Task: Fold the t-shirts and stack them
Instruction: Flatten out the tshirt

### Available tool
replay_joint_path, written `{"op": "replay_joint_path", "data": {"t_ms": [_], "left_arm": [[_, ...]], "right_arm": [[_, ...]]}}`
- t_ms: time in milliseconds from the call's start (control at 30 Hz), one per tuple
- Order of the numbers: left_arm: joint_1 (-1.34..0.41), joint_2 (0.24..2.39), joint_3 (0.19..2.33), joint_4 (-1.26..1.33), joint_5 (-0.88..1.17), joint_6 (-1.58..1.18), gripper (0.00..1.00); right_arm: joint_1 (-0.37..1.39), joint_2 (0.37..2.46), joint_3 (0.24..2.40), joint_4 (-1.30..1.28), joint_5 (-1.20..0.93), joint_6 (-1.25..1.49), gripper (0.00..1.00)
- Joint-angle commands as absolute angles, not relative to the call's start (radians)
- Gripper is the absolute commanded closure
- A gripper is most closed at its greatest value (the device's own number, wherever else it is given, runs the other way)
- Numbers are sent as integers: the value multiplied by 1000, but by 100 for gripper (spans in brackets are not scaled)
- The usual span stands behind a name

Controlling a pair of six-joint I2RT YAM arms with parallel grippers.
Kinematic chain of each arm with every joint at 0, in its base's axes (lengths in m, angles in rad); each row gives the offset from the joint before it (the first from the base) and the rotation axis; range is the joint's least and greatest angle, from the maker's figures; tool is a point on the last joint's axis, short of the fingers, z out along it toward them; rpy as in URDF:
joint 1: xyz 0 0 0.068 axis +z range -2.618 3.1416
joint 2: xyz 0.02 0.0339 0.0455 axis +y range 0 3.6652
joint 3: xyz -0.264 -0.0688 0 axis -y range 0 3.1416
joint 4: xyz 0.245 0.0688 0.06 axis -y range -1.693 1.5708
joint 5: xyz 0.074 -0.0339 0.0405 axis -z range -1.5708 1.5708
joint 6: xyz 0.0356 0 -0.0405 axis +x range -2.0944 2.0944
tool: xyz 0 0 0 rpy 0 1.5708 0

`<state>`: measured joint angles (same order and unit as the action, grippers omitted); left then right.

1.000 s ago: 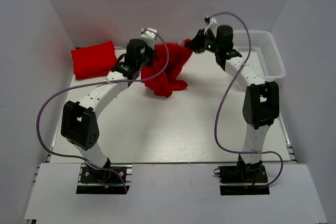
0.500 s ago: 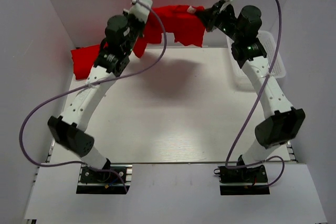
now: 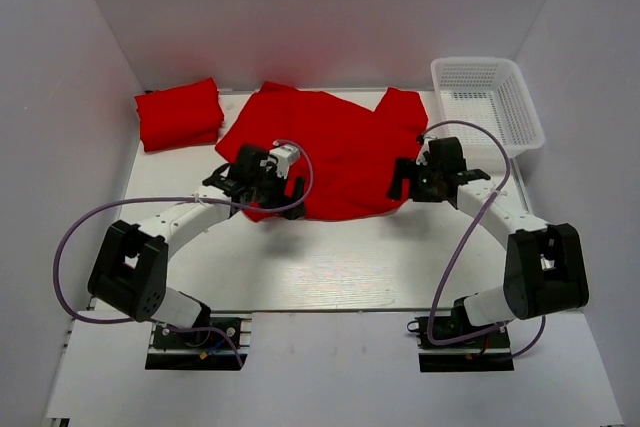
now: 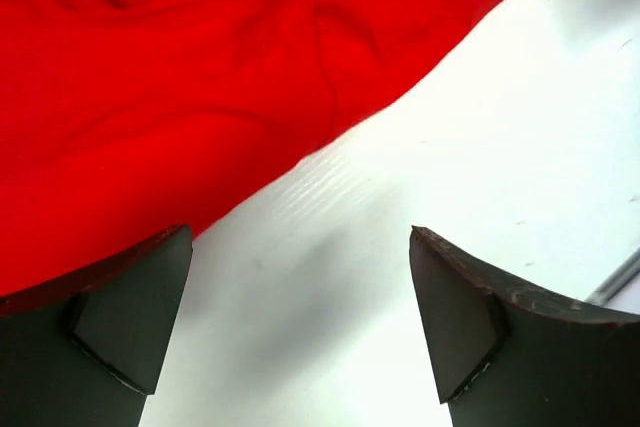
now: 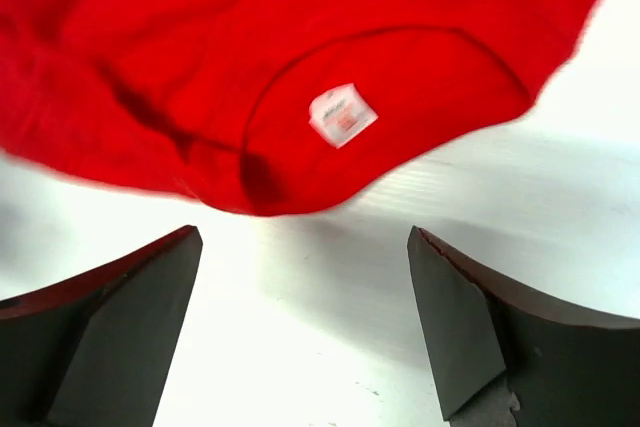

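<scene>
One red t-shirt (image 3: pixel 335 152) lies spread out across the middle of the table, its collar toward the arms. A second red t-shirt (image 3: pixel 180 114) sits folded at the back left corner. My left gripper (image 3: pixel 268 185) is at the spread shirt's near left edge. In the left wrist view the left gripper (image 4: pixel 300 282) is open over bare table, with the red cloth (image 4: pixel 200 77) just beyond it. My right gripper (image 3: pixel 408 179) is at the near right edge. It (image 5: pixel 300 287) is open and empty just short of the collar and its white neck label (image 5: pixel 342 115).
A white mesh basket (image 3: pixel 520 107) stands at the back right corner. White walls close in the table on the left, back and right. Purple cables loop off both arms over the near part of the table (image 3: pixel 340 257).
Both grippers held the shirt up in the air at the back. They have come down toward the near side and opened, and the shirt now lies spread flat on the table.
</scene>
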<state>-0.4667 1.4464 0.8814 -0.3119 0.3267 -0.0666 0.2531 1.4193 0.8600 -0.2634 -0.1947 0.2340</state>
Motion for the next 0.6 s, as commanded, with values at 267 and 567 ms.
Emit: {"op": "replay_joint_path", "data": {"t_ms": [267, 567], "left_arm": [[-414, 1489, 1145, -420, -182, -282, 0], [-266, 1874, 1488, -443, -217, -262, 0]], "right_arm": [[267, 1480, 1012, -169, -283, 181, 10], [334, 1722, 1132, -146, -450, 181, 10]]}}
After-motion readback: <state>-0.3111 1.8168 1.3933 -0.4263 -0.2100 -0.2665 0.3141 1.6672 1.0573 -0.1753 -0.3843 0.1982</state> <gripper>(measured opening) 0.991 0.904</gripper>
